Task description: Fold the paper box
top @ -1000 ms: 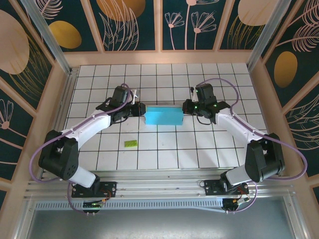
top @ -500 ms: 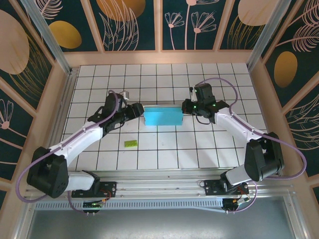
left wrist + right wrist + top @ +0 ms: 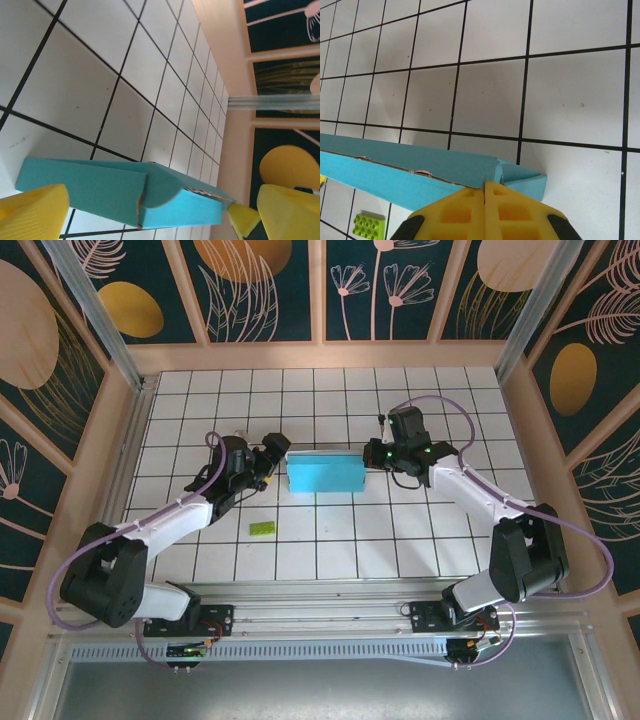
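Observation:
The paper box (image 3: 323, 473) is a shallow light blue rectangle held up above the middle of the tiled table. My left gripper (image 3: 272, 455) is open at its left end. In the left wrist view the box (image 3: 120, 192) lies between the wide-apart yellow fingers (image 3: 32, 212), its end flap tucked in along a curved edge. My right gripper (image 3: 375, 453) is shut, with its tips against the box's right end. In the right wrist view the closed yellow fingertips (image 3: 485, 197) touch the top edge of the box (image 3: 420, 170) by its folded corner.
A small green studded piece (image 3: 262, 528) lies on the tiles in front of the box, also at the lower left of the right wrist view (image 3: 368, 225). Wooden walls (image 3: 120, 440) ring the table. An aluminium rail (image 3: 320, 605) runs along the near edge.
My left gripper has opened wide and has turned at the box's left end. The box has moved slightly left. The right arm has barely moved.

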Action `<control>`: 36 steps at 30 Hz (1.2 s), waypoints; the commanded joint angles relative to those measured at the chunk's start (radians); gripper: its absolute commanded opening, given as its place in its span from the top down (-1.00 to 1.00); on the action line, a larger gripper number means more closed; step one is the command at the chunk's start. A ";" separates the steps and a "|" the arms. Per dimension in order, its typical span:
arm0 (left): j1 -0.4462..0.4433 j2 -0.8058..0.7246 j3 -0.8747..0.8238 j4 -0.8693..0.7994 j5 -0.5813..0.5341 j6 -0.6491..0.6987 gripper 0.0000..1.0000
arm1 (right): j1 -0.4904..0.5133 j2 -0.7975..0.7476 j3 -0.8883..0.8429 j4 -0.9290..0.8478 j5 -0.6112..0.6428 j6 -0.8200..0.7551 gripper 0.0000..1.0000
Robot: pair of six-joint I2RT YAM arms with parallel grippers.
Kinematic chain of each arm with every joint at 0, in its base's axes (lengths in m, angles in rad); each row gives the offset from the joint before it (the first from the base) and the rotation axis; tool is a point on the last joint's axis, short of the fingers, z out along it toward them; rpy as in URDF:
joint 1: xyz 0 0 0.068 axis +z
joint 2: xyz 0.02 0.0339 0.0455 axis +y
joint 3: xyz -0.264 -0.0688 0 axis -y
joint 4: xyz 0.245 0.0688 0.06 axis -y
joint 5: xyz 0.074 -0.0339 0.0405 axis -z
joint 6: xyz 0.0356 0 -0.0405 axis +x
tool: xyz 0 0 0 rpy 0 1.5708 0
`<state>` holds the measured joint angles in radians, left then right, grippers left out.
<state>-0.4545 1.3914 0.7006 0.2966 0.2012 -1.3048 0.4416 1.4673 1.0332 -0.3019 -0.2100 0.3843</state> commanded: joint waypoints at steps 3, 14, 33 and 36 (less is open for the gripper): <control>-0.003 0.059 -0.033 0.142 0.039 -0.198 -0.95 | 0.031 0.074 -0.069 -0.256 -0.022 0.008 1.00; -0.015 0.108 -0.049 0.189 0.063 -0.295 -0.64 | 0.038 0.076 -0.070 -0.254 -0.025 0.007 1.00; -0.015 0.116 -0.081 0.182 0.055 -0.317 0.07 | 0.039 0.004 -0.088 -0.221 -0.091 0.023 0.78; -0.015 0.115 -0.079 0.174 0.053 -0.311 0.07 | 0.037 -0.032 -0.079 -0.216 -0.083 0.030 0.69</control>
<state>-0.4641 1.4876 0.6392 0.4675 0.2298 -1.5581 0.4576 1.4376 1.0008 -0.3218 -0.2531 0.3958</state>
